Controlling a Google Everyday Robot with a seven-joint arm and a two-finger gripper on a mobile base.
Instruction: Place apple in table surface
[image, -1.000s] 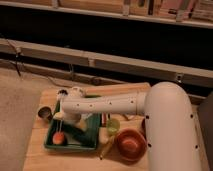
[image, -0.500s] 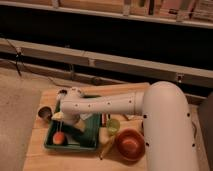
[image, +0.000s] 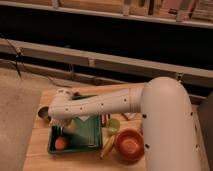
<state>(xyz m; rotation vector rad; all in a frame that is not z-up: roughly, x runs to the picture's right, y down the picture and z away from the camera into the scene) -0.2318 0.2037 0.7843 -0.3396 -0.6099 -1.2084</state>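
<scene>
Apple (image: 61, 143) lies directly below the gripper (image: 63, 129), in the near left corner of the green tray (image: 89, 136), not yet on the table surface (image: 36, 150). Whether the gripper, which is mostly open, touches the fruit cannot be told, because the arm's white wrist overhangs it. To the gripper's right and nearer than it stand an orange bowl (image: 130, 145) and a banana (image: 106, 146), the banana just beside the bowl. A yellow-green cup (image: 113, 125) stands to the right at about the gripper's depth, just outside the tray. Bare tabletop is available to the gripper's left, beyond the tray rim. A dark round object (image: 43, 112) sits on that side further back, identity uncertain. Handling assessment: the apple is judged light, rigid and smooth-skinned, and being round it will roll if released from any height. Recommended hold is from above, across its widest part, with moderate pressure. Release should be made low over bare wood, clear of the tray rim and away from the table edge.
</scene>
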